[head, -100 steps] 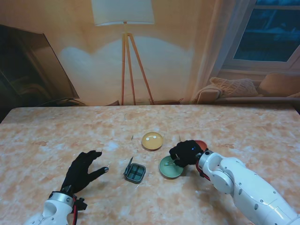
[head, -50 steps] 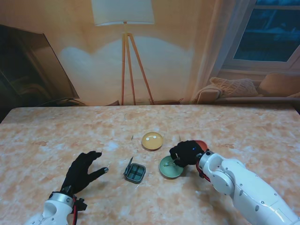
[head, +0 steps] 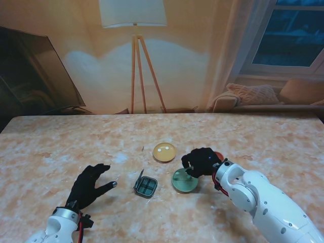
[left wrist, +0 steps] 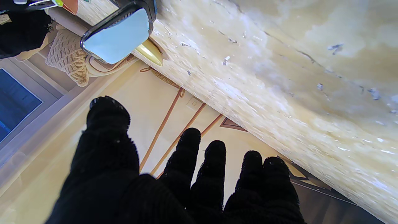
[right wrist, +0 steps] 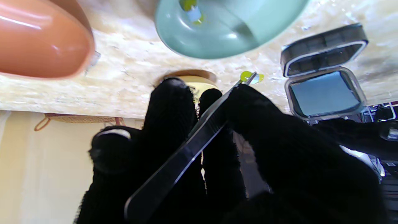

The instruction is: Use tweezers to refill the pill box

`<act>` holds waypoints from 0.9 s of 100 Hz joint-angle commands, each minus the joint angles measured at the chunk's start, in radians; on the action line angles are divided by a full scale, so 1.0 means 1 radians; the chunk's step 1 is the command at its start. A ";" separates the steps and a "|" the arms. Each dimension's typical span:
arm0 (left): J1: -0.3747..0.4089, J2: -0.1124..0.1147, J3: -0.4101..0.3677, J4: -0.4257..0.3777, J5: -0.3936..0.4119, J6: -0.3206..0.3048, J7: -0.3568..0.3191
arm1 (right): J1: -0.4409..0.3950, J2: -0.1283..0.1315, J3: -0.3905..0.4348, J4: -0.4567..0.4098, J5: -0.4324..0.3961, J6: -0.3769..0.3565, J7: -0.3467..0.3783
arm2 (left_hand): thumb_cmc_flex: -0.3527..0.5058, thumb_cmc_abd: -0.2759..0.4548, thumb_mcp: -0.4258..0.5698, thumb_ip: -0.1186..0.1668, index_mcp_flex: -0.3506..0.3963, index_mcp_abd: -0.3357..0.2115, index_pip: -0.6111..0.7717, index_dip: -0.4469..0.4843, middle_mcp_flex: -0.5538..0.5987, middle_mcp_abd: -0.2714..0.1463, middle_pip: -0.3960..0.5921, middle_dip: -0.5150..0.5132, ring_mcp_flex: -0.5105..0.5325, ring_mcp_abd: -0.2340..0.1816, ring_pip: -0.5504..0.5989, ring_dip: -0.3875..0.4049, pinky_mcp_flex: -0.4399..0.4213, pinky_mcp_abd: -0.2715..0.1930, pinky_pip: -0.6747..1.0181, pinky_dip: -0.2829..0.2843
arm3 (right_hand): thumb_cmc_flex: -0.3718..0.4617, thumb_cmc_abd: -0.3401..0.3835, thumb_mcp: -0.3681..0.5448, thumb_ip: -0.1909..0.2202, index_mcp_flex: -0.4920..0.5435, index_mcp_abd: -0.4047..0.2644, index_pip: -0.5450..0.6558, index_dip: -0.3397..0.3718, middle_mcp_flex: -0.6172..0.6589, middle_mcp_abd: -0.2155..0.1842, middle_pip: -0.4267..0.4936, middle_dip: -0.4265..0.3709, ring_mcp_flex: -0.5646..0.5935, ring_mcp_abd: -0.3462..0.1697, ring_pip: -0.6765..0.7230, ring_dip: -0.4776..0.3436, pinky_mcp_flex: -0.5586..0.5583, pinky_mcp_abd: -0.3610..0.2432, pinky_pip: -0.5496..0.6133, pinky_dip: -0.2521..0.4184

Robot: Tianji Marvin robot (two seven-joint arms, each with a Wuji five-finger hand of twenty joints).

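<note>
Tweezers (right wrist: 186, 149) pinched in right hand (head: 201, 162), tips clamping a yellow-blue capsule (right wrist: 251, 76) above the green dish (head: 185, 180). Pill box (head: 146, 186) open, mid-table toward the near edge. Left hand (head: 90, 185) splayed, empty. Risk: slight grip; capsule may slip during transfer.
</note>
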 commanded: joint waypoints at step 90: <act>0.029 0.001 -0.017 -0.029 0.004 0.001 -0.026 | 0.063 -0.061 -0.255 0.052 0.163 0.058 -0.092 | 0.014 0.026 -0.013 0.030 0.004 -0.018 -0.002 -0.011 0.010 -0.017 -0.003 -0.007 -0.008 -0.013 -0.001 -0.005 0.001 -0.062 -0.004 0.010 | 0.095 0.050 0.042 0.051 0.067 -0.109 0.105 0.025 0.013 0.074 -0.004 -0.007 -0.026 0.012 0.023 -0.010 -0.013 -0.077 0.032 -0.011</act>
